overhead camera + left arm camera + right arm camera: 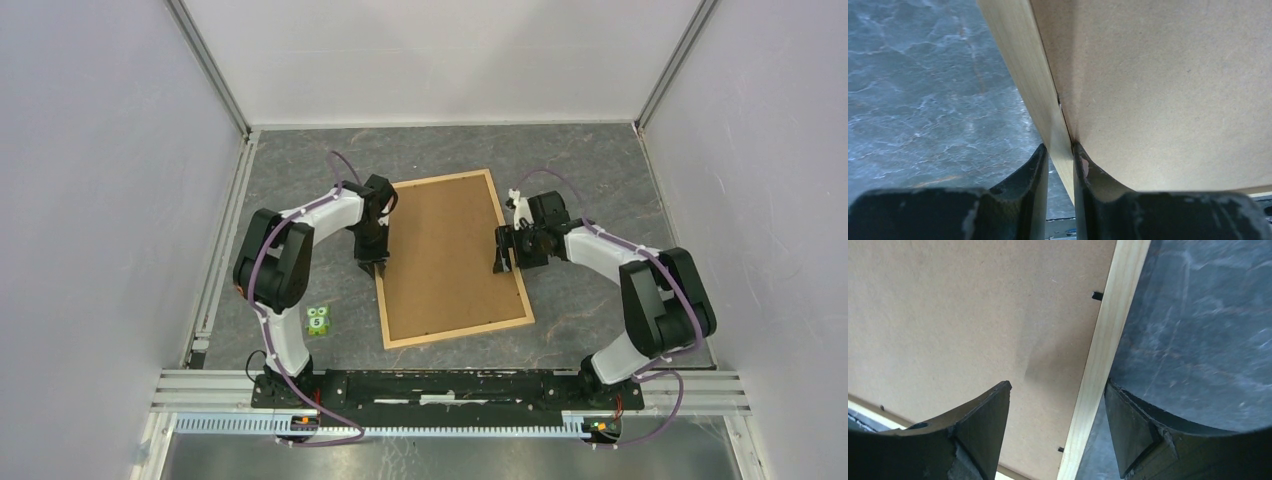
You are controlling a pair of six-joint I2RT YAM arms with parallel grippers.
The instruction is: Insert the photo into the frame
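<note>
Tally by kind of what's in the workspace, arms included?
wooden frame: 1
brown backing board: 1
small green tag marked 5: 1
robot arms: 2
Total: 5

This is a lab cell: white walls (90, 200), aluminium rails (200, 384).
</note>
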